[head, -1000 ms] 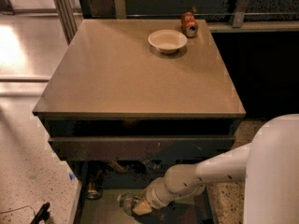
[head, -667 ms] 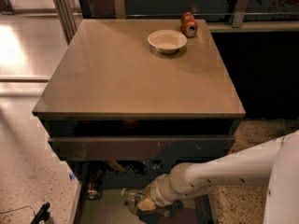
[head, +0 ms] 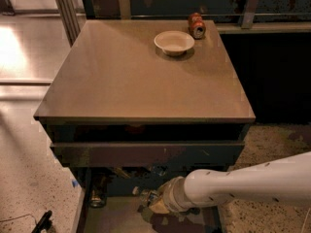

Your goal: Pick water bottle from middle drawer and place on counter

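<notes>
Where the water bottle rises from the open drawer, label unreadable, we see the tool closed on it, holding it. Above, the worktop carries a pale bowl and a red can.

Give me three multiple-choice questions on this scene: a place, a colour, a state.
1. Where is the gripper relative to the counter? A. above it B. below it, in the middle drawer C. behind it
2. What colour is the can by the bowl? A. green B. red C. blue
3. The middle drawer is: A. pulled open B. shut C. removed
Answers: B, it reaches low under the counter; B, its body is red; A, its pale floor shows.
</notes>
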You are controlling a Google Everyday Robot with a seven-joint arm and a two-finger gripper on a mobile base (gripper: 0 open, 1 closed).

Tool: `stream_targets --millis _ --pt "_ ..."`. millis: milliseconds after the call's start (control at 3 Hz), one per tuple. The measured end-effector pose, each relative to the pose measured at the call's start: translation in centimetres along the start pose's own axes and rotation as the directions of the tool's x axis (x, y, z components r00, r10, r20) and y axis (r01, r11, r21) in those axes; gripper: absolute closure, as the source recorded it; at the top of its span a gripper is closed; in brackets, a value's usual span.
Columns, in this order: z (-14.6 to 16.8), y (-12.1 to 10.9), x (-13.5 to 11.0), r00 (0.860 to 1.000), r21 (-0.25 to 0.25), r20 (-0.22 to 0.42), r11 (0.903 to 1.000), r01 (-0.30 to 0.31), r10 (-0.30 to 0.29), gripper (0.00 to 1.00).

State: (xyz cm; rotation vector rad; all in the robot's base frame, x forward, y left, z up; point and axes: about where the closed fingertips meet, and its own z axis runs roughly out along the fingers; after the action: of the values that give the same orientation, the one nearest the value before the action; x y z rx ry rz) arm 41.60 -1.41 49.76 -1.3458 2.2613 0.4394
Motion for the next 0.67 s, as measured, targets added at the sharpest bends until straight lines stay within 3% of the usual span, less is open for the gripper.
stream_targets --millis 333,667 --pt "0.0 0.0 0.0 1.0 0.0 0.0 1.0 0.0 0.0 1.0" --pt "-3.8 -0.6 0.6 1.0 0.073 0.013 0.9972 -0.012 0.011 1.0"
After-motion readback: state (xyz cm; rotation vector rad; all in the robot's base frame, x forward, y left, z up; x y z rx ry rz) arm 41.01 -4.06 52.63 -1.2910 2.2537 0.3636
